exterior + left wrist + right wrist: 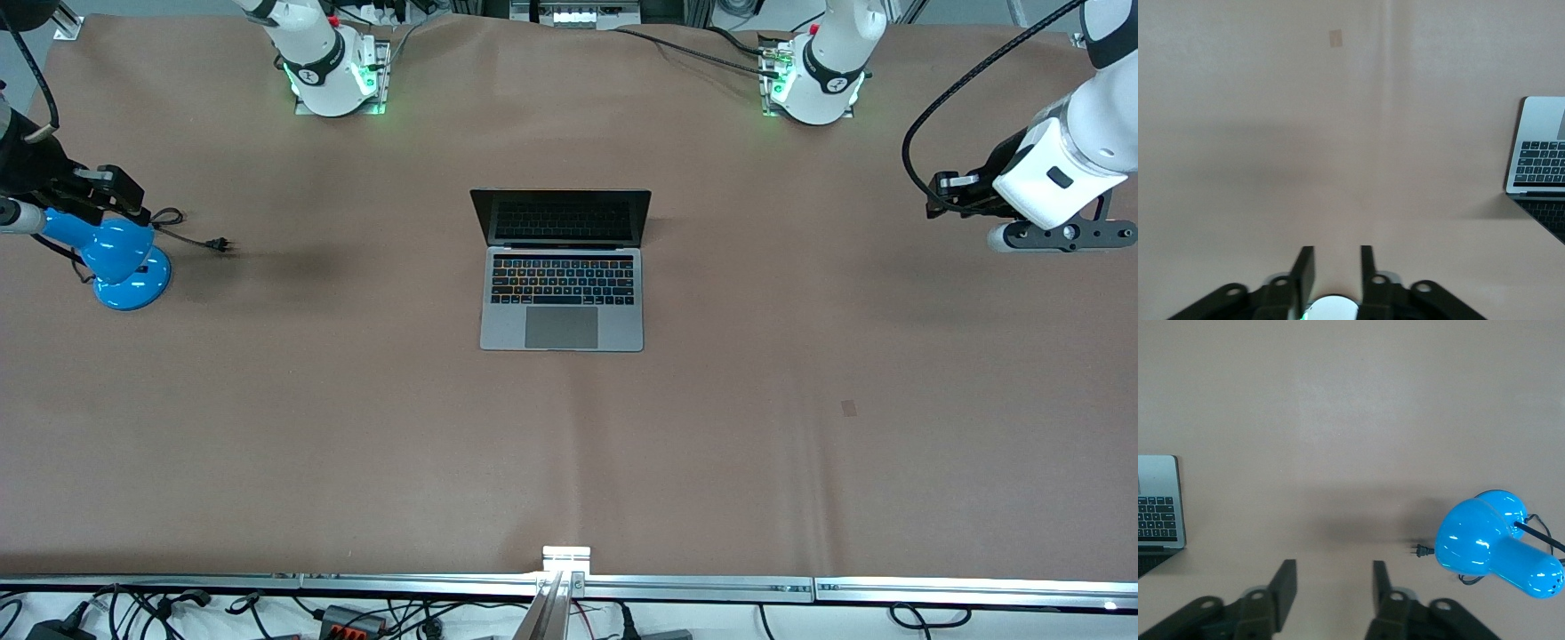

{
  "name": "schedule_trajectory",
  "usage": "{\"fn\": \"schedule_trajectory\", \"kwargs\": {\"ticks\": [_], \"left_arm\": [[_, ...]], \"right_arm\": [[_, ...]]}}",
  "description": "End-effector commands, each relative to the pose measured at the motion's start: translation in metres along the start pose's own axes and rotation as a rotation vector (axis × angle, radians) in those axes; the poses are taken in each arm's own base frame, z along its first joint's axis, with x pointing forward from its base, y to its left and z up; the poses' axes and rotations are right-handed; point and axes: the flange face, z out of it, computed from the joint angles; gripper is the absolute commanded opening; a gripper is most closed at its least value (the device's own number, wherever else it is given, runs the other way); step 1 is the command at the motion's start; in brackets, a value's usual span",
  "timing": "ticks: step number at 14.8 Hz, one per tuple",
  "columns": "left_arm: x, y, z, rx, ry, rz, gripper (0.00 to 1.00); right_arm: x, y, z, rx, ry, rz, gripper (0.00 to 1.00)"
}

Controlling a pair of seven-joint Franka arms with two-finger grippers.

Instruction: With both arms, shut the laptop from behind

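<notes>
The laptop (562,284) lies open in the middle of the table, its keyboard and trackpad toward the front camera and its dark screen (562,218) upright on the side toward the arm bases. In the wrist views only a corner of the laptop (1541,147) (1158,500) shows. My left gripper (944,191) (1336,260) hangs in the air over bare table at the left arm's end, open, with nothing between its fingers. My right gripper (111,188) (1333,577) hangs by the blue lamp at the right arm's end, also open and holding nothing.
A blue desk lamp (124,262) (1491,547) stands at the right arm's end, its black cord and plug (218,244) trailing toward the laptop. A small tape mark (848,408) lies nearer the front camera. A metal rail (569,582) runs along the front edge.
</notes>
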Motion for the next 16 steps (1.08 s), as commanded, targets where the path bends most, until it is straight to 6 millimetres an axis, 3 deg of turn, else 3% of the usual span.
{"fn": "schedule_trajectory", "kwargs": {"ticks": [1,4,6,10,11,14,16], "left_arm": [[-0.009,0.006,-0.003,-0.005,-0.010,0.016,0.00],[-0.015,0.022,0.011,-0.062,-0.104,0.057,0.00],[-0.028,0.057,0.018,-0.053,-0.147,0.111,0.00],[-0.055,0.094,0.053,-0.253,-0.239,0.127,0.00],[-0.070,0.119,0.059,-0.228,-0.218,0.141,0.00],[-0.107,0.203,0.101,-0.148,-0.167,0.158,0.00],[-0.132,0.252,0.140,-0.116,-0.140,0.222,0.00]], "right_arm": [[-0.002,-0.001,-0.006,0.002,0.004,-0.008,0.00],[-0.002,-0.002,-0.003,0.004,-0.012,-0.011,0.00],[-0.002,-0.007,0.007,0.029,-0.052,-0.008,0.00],[0.002,-0.031,0.057,0.201,-0.239,-0.016,0.00],[0.003,-0.041,0.065,0.222,-0.269,-0.024,0.00],[-0.020,-0.109,0.087,0.264,-0.416,-0.140,0.00],[-0.042,-0.152,0.107,0.299,-0.505,-0.207,0.00]]}}
